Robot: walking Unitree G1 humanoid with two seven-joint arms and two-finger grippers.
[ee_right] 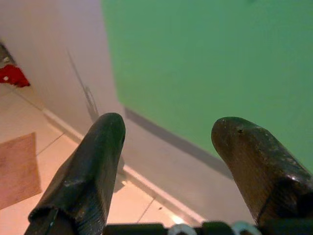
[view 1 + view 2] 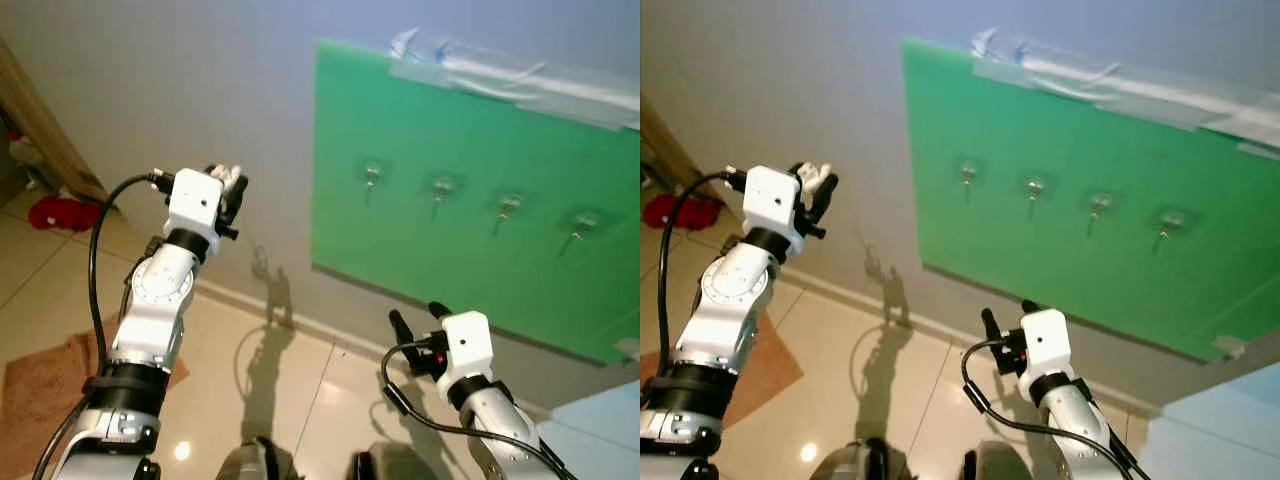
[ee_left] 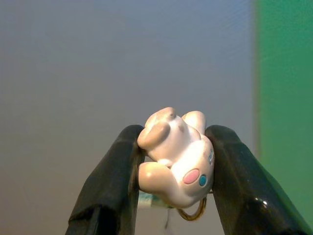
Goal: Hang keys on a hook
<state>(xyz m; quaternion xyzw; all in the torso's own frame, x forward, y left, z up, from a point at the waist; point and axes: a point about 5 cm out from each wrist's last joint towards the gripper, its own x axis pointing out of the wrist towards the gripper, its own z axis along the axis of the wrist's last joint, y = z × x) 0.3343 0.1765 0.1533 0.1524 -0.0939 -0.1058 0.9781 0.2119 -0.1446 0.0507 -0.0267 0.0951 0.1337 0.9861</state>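
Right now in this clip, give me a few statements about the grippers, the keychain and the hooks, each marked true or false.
1. The left gripper is shut on a white figurine keychain. True.
2. The right gripper also holds a keychain. False: its fingers stand open with nothing between them.
3. Four hooks are on the green board, the leftmost hook among them. True.
4. The keychain already hangs on a hook. False: it is in the left gripper, off to the left of the board.
5. The right gripper is raised higher than the left. False: it sits lower, below the board.
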